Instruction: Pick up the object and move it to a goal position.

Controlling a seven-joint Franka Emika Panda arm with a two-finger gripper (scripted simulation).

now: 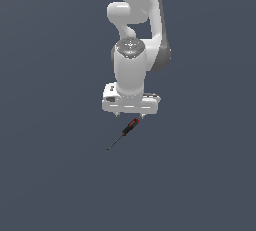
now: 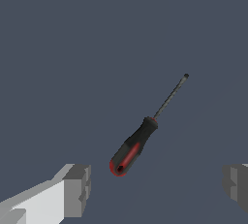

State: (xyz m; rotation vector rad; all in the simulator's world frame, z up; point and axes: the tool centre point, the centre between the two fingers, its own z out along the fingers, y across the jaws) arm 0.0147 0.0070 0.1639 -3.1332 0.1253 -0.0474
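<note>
The gripper hangs wide open, holding nothing, right above the screwdriver, whose handle end lies nearest between its fingers. This looks like the approach; next it must descend and centre on the handle.

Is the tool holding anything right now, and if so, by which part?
Nothing is held. The tool is open, its fingers apart, and the screwdriver lies free on the surface.

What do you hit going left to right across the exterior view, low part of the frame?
Screwdriver shaft tip → red-and-black handle → pincer's right edge. The pincer hangs open above the handle end; nothing is gripped.
</note>
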